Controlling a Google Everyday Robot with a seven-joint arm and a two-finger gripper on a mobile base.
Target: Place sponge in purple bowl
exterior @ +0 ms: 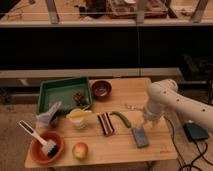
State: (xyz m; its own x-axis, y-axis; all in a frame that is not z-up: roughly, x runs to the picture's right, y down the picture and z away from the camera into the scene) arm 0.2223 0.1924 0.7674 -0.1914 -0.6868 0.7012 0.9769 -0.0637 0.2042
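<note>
The sponge (140,137), a flat grey-blue pad, lies on the wooden table (120,97) near its front right corner. My gripper (145,123) hangs from the white arm (170,97) just above the sponge's far end. The purple bowl (101,89) stands at the back middle of the table, to the right of the green tray, well left of and behind the gripper.
A green tray (62,93) holds a dark object. A grey cloth (47,118), a cup with a banana (79,117), a striped red-and-black block (105,123), a green pepper (121,118), an apple (80,150) and an orange bowl with a white brush (45,145) lie on the table.
</note>
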